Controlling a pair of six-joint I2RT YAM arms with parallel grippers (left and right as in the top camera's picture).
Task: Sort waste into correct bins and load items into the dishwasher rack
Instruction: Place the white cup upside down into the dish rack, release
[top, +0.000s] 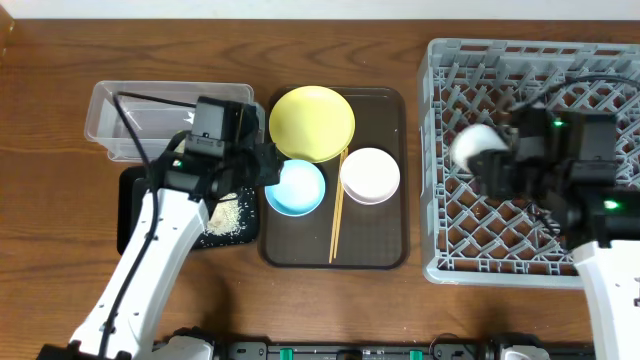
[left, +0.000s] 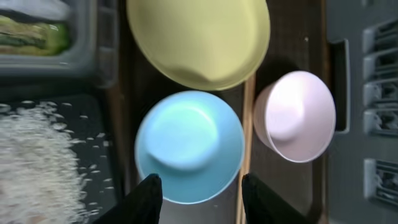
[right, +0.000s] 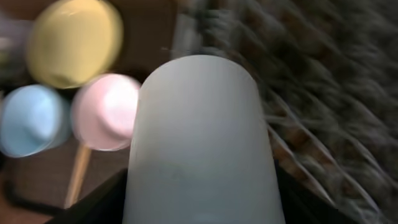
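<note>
My right gripper (top: 487, 160) is shut on the small pale cup (top: 472, 143), holding it over the left side of the grey dishwasher rack (top: 600, 265); the cup fills the right wrist view (right: 199, 137). My left gripper (left: 202, 193) is open, its fingers well above the light blue bowl (left: 189, 146). The blue bowl (top: 296, 187), yellow plate (top: 312, 122), pinkish-white bowl (top: 370, 175) and chopsticks (top: 337, 215) sit on the brown serving tray (top: 385, 250). Rice (top: 228, 216) lies in the black tray (top: 130, 215). A yellow-green wrapper (left: 34, 34) lies in the clear tub (top: 105, 115).
The table's front edge runs along the bottom of the overhead view. The tub and black tray stand left of the brown tray, the rack to its right.
</note>
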